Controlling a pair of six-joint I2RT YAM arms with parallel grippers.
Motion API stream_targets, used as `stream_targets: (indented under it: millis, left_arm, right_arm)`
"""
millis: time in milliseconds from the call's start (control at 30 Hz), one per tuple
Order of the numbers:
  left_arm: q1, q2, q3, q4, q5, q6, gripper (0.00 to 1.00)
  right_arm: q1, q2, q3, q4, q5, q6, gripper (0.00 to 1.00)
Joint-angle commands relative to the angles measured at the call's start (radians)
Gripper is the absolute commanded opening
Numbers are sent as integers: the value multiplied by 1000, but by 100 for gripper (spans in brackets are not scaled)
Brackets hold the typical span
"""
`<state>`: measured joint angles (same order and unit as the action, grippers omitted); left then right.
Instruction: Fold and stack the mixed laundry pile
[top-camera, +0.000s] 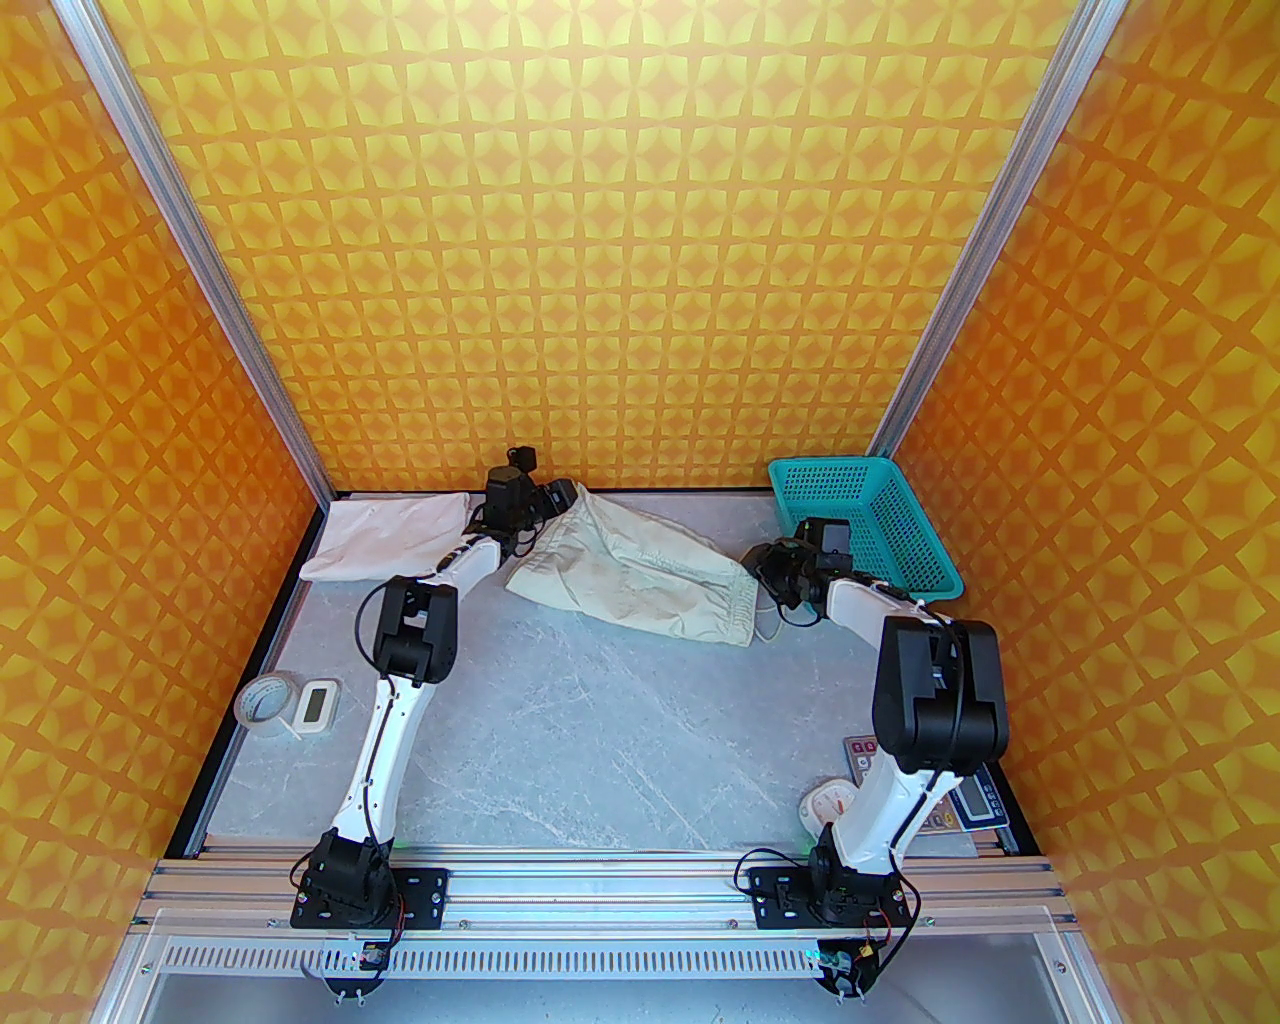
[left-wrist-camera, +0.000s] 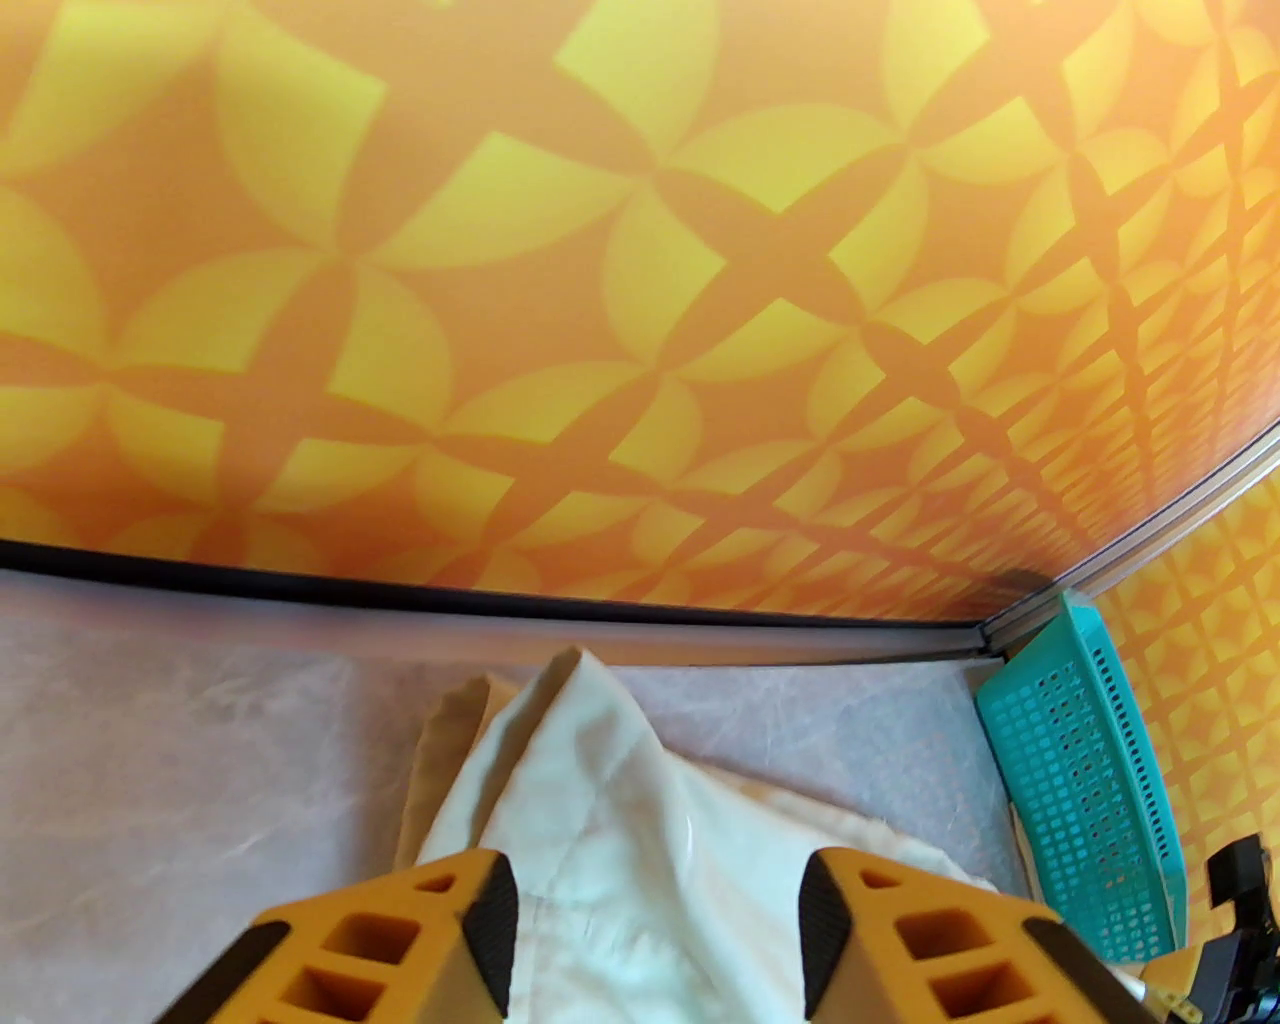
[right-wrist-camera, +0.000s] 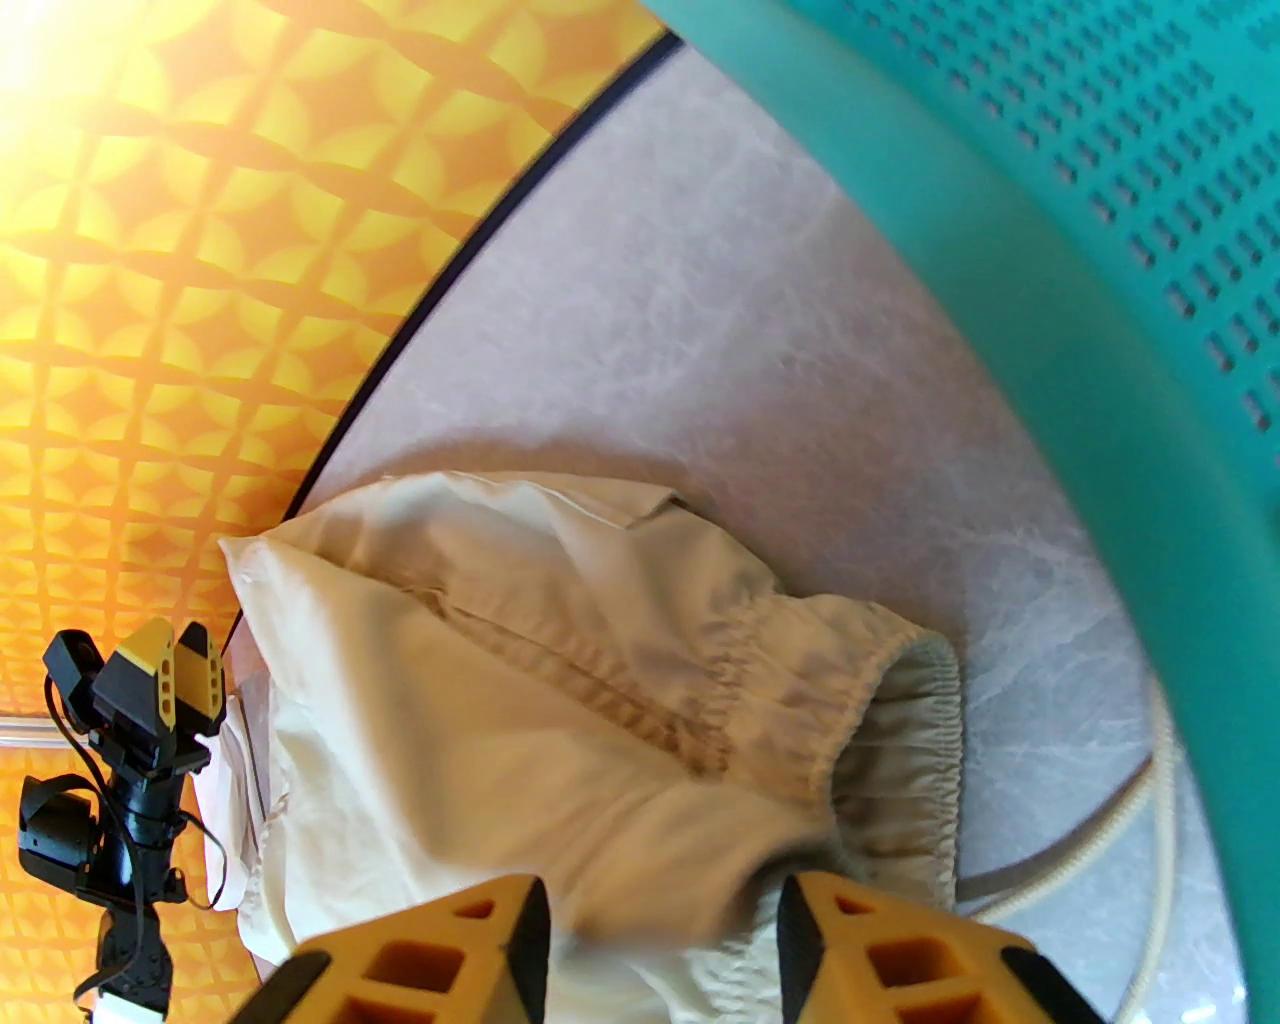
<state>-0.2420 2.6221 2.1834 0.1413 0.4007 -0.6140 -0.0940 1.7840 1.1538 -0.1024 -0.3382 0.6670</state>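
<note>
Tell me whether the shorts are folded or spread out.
Spread out: the shorts lie flat and long across the table, gathered waistband at one end, leg hems at the other. No compact fold shows.

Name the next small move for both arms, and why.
Probably raise both clear: the left gripper and right gripper stand with fingers open at opposite ends of the shorts, which lie spread flat on the table.

Bright scene; glare top-left right wrist view; wrist views soft, fisheye-bent.
</note>
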Motion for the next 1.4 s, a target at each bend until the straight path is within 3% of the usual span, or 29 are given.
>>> stream_targets:
  millis: [0, 267, 433, 800, 933, 1167, 1367]
  left_arm:
    - [6, -176, -100, -48, 17, 88, 51]
    - [-22, -392, -376, -147, 97, 133, 39]
    - [-60, -399, -419, -279, 133, 189, 25]
    - [-40, -368, -539, -282, 145, 215, 5]
    - [-11, -346, -584, -234, 147, 215, 2]
    - [2, -293, -604, -197, 159, 239, 0]
    - [7, -319, -613, -225, 178, 252, 0]
  right_arm:
    - [-4, -115, 29, -54, 50, -76, 44]
    - [75, -174, 20, -161, 23, -161, 38]
    - [132, -57, 59, -153, 1, -149, 28]
    - [97, 231, 295, -198, 54, -158, 19]
    - [65, 318, 356, -226, 51, -143, 19]
    - [56, 410, 424, -261, 53, -149, 28]
    - [56, 359, 439, -321, 83, -194, 32]
